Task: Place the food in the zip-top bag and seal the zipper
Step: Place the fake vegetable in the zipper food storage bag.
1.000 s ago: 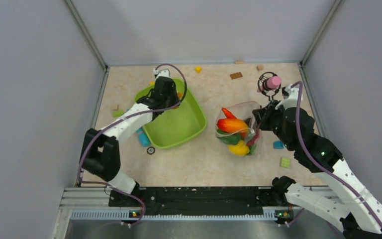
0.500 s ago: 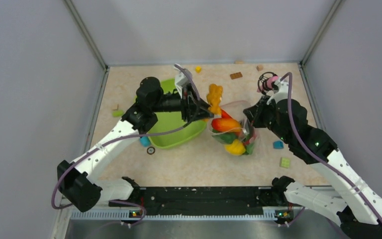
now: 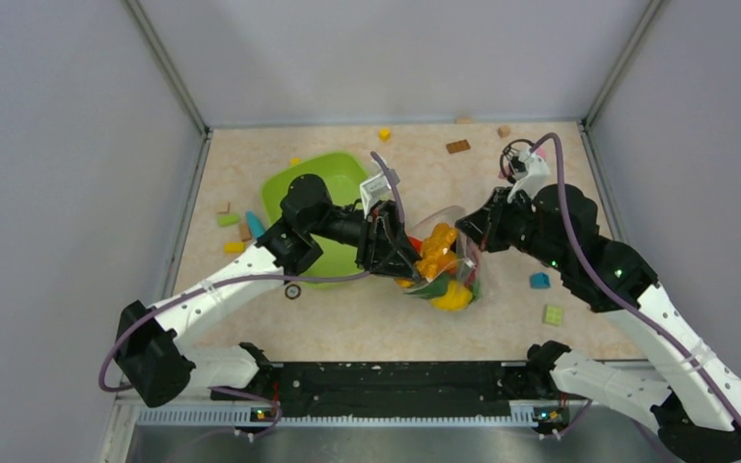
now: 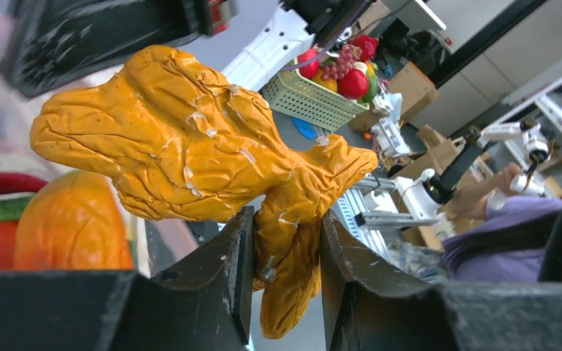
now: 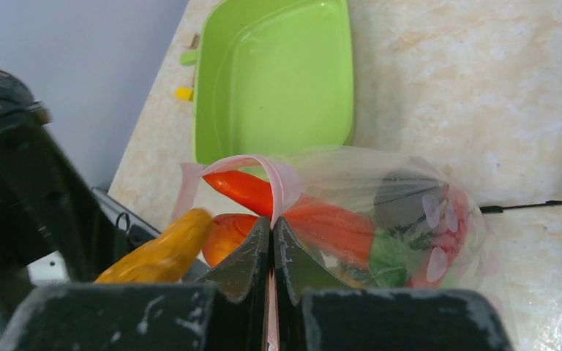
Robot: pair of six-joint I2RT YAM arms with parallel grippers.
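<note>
The clear zip-top bag (image 3: pixel 452 285) lies mid-table with red, orange, green and yellow food inside. My right gripper (image 3: pixel 469 239) is shut on the bag's pinkish zipper (image 5: pixel 281 178) and holds the mouth up; its closed jaws (image 5: pixel 272 223) pinch the film. A knobbly orange-yellow food piece (image 3: pixel 437 249) sits in my left gripper (image 3: pixel 413 255), right at the bag's mouth. In the left wrist view the fingers (image 4: pixel 285 241) clamp the lower lobe of that food piece (image 4: pixel 190 139). A red piece (image 5: pixel 245 188) shows just inside the opening.
The lime-green tray (image 3: pixel 333 166) stands left of the bag, partly under my left arm, and looks empty (image 5: pixel 278 73). Loose blocks lie around: yellow (image 3: pixel 384 133), brown (image 3: pixel 457 146), blue (image 3: pixel 539 280), green (image 3: pixel 553 313), cyan (image 3: pixel 254 224). A small ring (image 3: pixel 292 290) lies near the tray.
My left arm rose from the tray with the orange-yellow food and swung right and down to the bag's mouth. The right gripper drew the bag's edge slightly left.
</note>
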